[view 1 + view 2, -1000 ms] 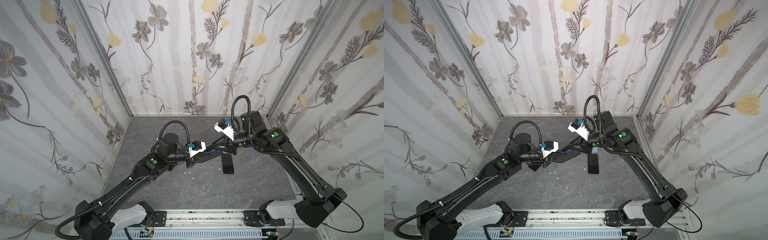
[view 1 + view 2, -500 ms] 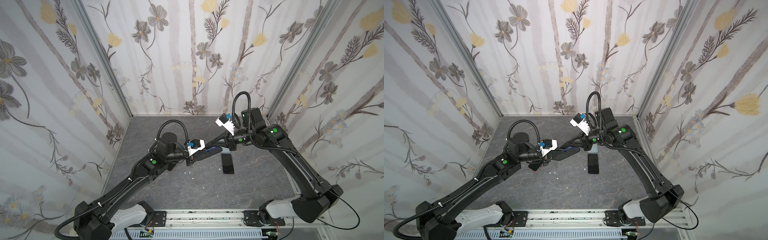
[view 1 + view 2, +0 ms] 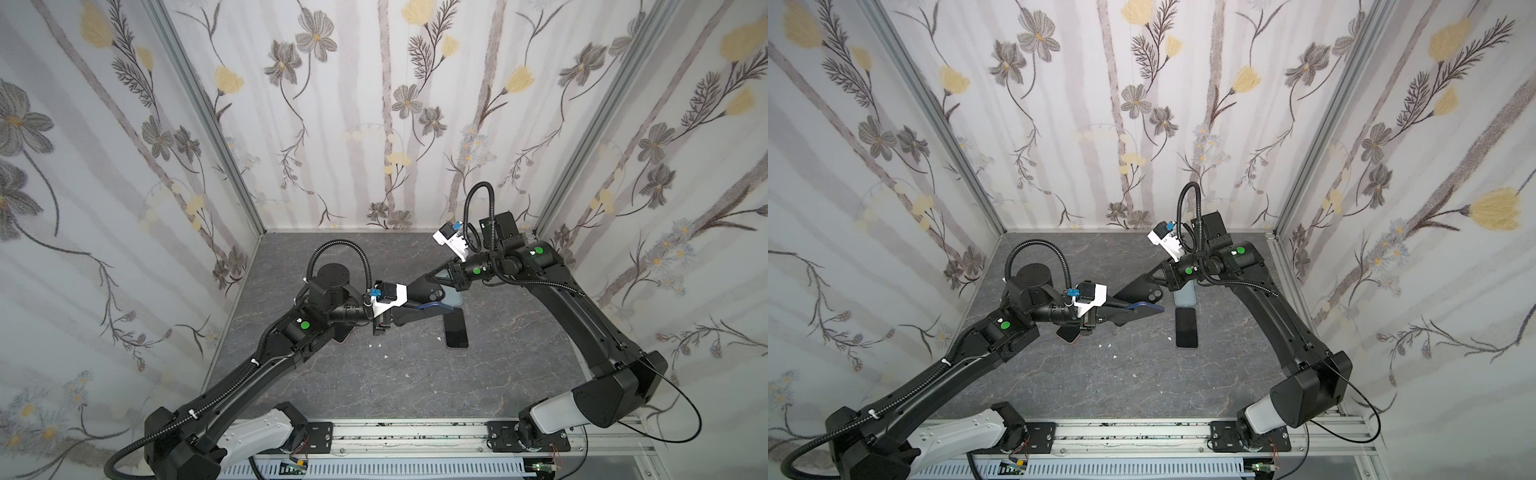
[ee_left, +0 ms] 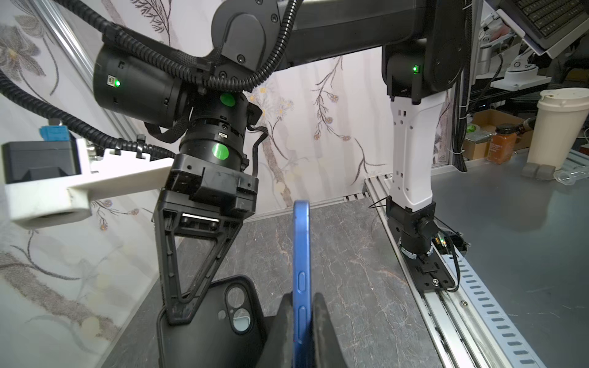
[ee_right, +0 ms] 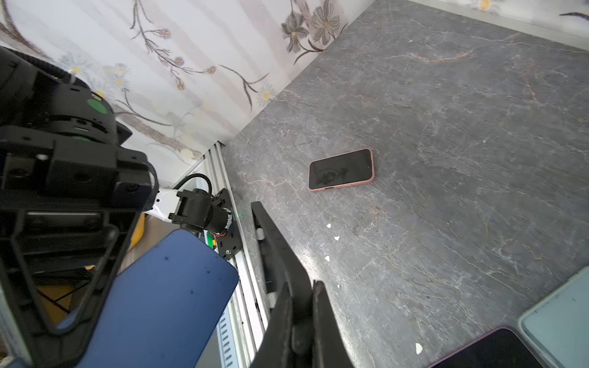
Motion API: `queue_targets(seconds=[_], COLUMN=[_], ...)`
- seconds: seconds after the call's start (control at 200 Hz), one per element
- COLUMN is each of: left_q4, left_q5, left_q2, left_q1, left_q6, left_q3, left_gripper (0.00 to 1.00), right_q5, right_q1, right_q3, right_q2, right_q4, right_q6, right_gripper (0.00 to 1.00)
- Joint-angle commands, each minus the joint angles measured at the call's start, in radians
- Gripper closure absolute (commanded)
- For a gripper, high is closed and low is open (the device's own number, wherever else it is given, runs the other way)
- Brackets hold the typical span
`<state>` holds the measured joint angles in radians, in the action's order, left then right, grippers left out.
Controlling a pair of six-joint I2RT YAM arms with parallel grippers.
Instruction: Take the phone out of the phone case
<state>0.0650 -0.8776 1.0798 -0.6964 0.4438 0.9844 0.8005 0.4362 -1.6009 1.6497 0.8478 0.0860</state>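
Phone (image 4: 301, 248), blue, rounded corners, case (image 4: 204, 344), black, two lens cutouts

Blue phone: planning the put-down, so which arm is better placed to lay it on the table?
Left. The left gripper is shut on the blue phone, held above the table; the right gripper is shut on the black case beside it.

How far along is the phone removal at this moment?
Done: the blue phone looks clear of the black phone case, with a gap between them. In hand: the left gripper clamps the phone and the right gripper pinches the case. Left: probably only setting both down.
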Motion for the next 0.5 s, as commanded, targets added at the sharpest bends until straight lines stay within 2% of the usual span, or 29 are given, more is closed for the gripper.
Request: queue_targets(seconds=[0.0,0.125,0.26,0.385,0.495], left_q4=[0.055,0.056,0.059,0.098,0.258], left_q5=[-0.059,-0.017,0.104,0.222,0.322], left_q2=[-0.004,-0.008,0.001,0.029,0.04], left_q1=[0.0,0.001,0.001,0.002,0.002], left_q6=[0.005,-0.015,-0.094,-0.22,-0.393], left_q3=[0.005,0.009,0.026,0.033,-0.028], left_gripper=[1.0,1.0,1.0,1.0,1.0], right_q5=[-0.028,-0.153,-0.282,-0.429,-0.53], right_q1=[-0.011,-0.038,-0.082,-0.101,-0.102], right_q3=[-0.009,0.024,0.13,0.251,0.359], right_q2=[0.005,-0.01,-0.089,-0.187,-0.27], right_q4=[-0.033,-0.06,-0.186,-0.331,-0.434], right_q6=[-0.023,-0.063,-0.141,-0.234,-0.316], right_gripper=[1.0,1.0,1.0,1.0,1.0])
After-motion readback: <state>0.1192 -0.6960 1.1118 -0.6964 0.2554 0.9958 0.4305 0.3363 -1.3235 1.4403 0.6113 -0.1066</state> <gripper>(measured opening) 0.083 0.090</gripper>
